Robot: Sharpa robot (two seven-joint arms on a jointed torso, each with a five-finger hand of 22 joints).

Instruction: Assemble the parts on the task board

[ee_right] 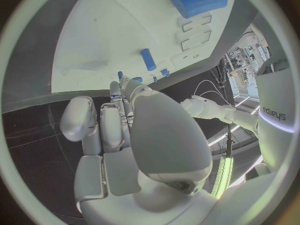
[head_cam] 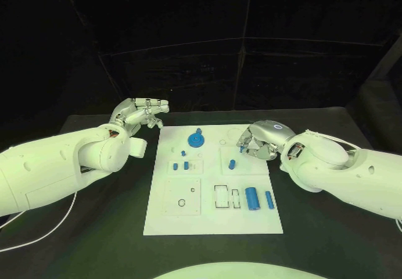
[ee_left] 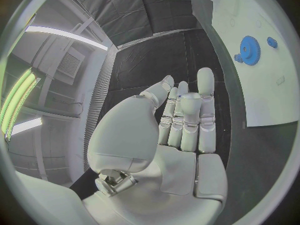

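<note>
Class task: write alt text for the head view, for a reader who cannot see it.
A white board lies mid-table between two white robot arms, holding small blue parts: a gear at its far end, two cylinders near its right edge. The right robot hand hovers over the board's far right corner; the left robot hand is off its far left corner, holding nothing.

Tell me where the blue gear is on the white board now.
In the head view the blue gear lies at the far end of the white board, near the middle, between the two hands.

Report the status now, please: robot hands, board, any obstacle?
Left robot hand open, off the task board's far left corner. Right robot hand over board's right edge, grip unclear. Blue gear untouched. No obstacle seen.
</note>
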